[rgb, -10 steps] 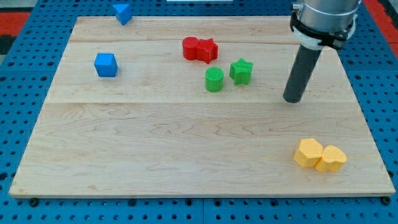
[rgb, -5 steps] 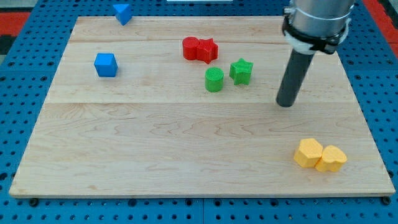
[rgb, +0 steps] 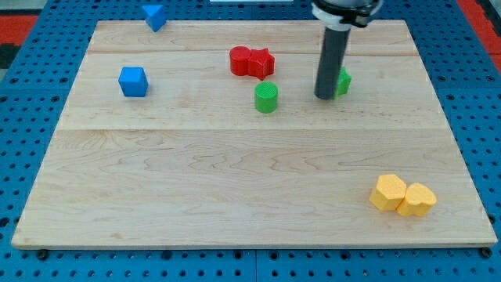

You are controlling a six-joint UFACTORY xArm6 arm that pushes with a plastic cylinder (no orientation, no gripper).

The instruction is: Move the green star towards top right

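green star [rgb: 344,81] | mostly hidden behind my tip [rgb: 324,96], touching | no claw visible | bare board [rgb: 235,180] toward view's top right

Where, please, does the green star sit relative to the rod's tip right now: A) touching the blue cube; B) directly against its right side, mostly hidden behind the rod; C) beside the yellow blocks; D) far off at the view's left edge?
B: only a sliver of the green star shows just right of my tip.
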